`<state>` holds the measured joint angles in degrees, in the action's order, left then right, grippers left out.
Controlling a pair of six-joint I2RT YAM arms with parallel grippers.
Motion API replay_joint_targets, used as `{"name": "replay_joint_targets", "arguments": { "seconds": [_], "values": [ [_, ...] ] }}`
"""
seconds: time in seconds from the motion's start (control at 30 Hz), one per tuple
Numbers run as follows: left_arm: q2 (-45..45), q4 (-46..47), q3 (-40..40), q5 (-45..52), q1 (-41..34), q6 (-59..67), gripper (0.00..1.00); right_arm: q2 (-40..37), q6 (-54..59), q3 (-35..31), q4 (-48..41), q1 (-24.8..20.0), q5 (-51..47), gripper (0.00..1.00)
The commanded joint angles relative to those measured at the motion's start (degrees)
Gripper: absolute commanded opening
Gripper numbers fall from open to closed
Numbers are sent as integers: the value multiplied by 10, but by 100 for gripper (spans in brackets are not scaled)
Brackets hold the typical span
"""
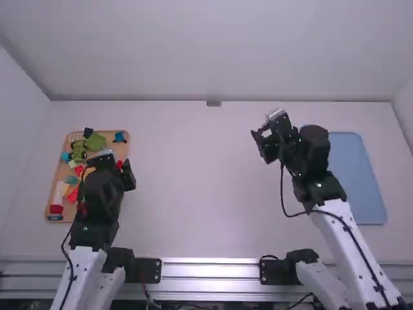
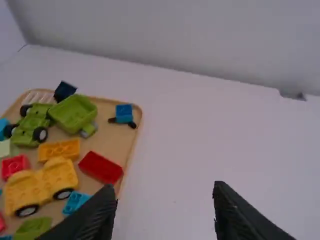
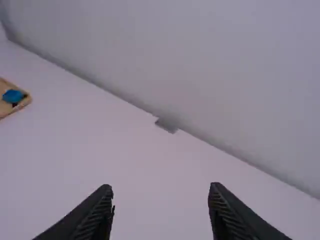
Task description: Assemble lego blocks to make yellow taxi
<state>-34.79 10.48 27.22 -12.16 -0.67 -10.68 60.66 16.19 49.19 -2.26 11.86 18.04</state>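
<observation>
Both the left gripper (image 2: 165,195) and right gripper (image 3: 161,195) are spread and empty. The yellow wheeled base (image 2: 56,175) sits in the wooden tray (image 2: 111,138) near the counter's (image 2: 200,150) left edge, beside the long red brick (image 2: 101,167). To pick it well, descend vertically, straddle its body above the wheels, spare the neighbouring bricks, lift level.

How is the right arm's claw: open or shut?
Open. In its wrist view, the right gripper has its two fingers well apart, with bare table showing between them.
</observation>
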Motion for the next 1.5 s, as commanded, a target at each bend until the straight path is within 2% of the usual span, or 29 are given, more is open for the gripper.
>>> {"name": "replay_joint_targets", "arguments": {
  "seconds": [0.0,0.23,0.27,0.4,0.5,0.73,0.93,1.07,1.23,1.47],
  "values": [
    [-29,12,38,-47,-7,-41,56,57,34,61,-6,19,42,56],
    [-128,53,119,-92,-10,-18,71,233,88,207,-24,69,106,71],
    [-128,53,119,-92,-10,-18,71,233,88,207,-24,69,106,71],
    [-175,67,159,-114,-12,-36,79,320,152,279,-69,87,214,78],
    [-206,80,188,-154,-13,-77,84,383,222,332,-112,87,334,84],
    [-249,103,236,-205,-15,-125,92,481,256,413,-162,84,482,92],
    [-277,177,309,-186,7,-145,97,535,279,458,-196,95,516,97],
    [-288,247,377,-116,55,-113,99,555,296,475,-200,98,519,99],
    [-290,346,441,-112,120,-159,99,559,303,480,-201,92,527,99],
    [-299,398,455,-55,238,-170,99,559,304,480,-195,103,526,99]
  ]
}}
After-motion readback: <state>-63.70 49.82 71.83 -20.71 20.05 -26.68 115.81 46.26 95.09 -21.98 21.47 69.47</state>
